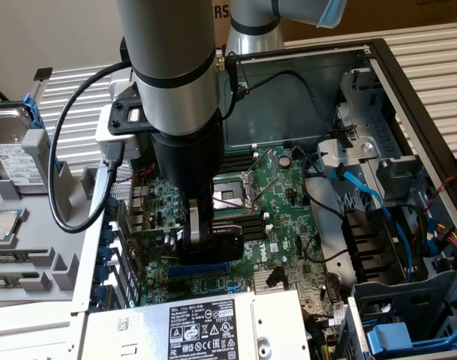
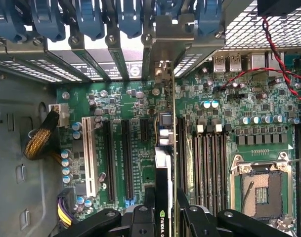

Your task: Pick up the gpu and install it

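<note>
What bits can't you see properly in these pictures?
Wrist view: the thin green gpu card with a black cooler stands edge-on, hiding its faces and the slot behind it.
Wrist view: the fingers of the black gripper are cut off by the picture's edge.
Exterior view: the grey robot arm and gripper cover the slot in the large green motherboard under the card, so whether it is seated cannot be told.

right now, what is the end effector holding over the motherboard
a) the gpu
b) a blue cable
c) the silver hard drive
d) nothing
a: the end effector is closed on the gpu, a thin card seen edge-on between its fingers, standing over the motherboard.
</note>
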Robot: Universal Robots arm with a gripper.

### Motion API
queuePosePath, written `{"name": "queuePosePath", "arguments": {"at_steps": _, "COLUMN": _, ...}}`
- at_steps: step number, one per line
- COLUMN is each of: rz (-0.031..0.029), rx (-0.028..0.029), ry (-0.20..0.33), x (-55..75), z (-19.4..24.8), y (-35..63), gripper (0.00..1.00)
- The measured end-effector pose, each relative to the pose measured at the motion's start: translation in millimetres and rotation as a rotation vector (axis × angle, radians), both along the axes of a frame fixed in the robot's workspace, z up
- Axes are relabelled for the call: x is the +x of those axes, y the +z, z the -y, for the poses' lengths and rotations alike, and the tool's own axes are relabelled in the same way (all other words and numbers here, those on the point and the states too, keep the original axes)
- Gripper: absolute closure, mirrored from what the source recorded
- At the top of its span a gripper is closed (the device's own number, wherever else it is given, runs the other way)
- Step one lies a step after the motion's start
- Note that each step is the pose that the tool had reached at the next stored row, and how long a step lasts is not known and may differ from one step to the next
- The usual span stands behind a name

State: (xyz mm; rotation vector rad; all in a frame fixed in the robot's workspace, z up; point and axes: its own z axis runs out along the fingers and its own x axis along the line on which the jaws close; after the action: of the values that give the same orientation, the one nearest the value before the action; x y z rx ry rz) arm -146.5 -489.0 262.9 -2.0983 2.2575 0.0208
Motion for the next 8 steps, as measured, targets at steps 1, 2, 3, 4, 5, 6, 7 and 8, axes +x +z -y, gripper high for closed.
{"name": "queuePosePath", "arguments": {"at_steps": 1, "rz": 0.0001, "rx": -0.0013, "ry": 0.000, "x": 0.0, "z": 0.0, "y": 0.0, "gripper": 0.73}}
{"name": "queuePosePath", "arguments": {"at_steps": 2, "rz": 0.0004, "rx": -0.0025, "ry": 0.000, "x": 0.0, "z": 0.0, "y": 0.0, "gripper": 0.73}}
{"name": "queuePosePath", "arguments": {"at_steps": 3, "rz": 0.0011, "rx": -0.0029, "ry": 0.000, "x": 0.0, "z": 0.0, "y": 0.0, "gripper": 0.73}}
{"name": "queuePosePath", "arguments": {"at_steps": 4, "rz": 0.0018, "rx": -0.0030, "ry": 0.000, "x": 0.0, "z": 0.0, "y": 0.0, "gripper": 0.73}}
{"name": "queuePosePath", "arguments": {"at_steps": 5, "rz": 0.0025, "rx": -0.0030, "ry": 0.000, "x": 0.0, "z": 0.0, "y": 0.0, "gripper": 0.73}}
{"name": "queuePosePath", "arguments": {"at_steps": 6, "rz": 0.0035, "rx": -0.0029, "ry": 0.000, "x": 0.0, "z": 0.0, "y": 0.0, "gripper": 0.73}}
{"name": "queuePosePath", "arguments": {"at_steps": 7, "rz": 0.0043, "rx": -0.0030, "ry": 0.000, "x": 0.0, "z": 0.0, "y": 0.0, "gripper": 0.73}}
{"name": "queuePosePath", "arguments": {"at_steps": 8, "rz": 0.0047, "rx": -0.0030, "ry": 0.000, "x": 0.0, "z": 0.0, "y": 0.0, "gripper": 0.73}}
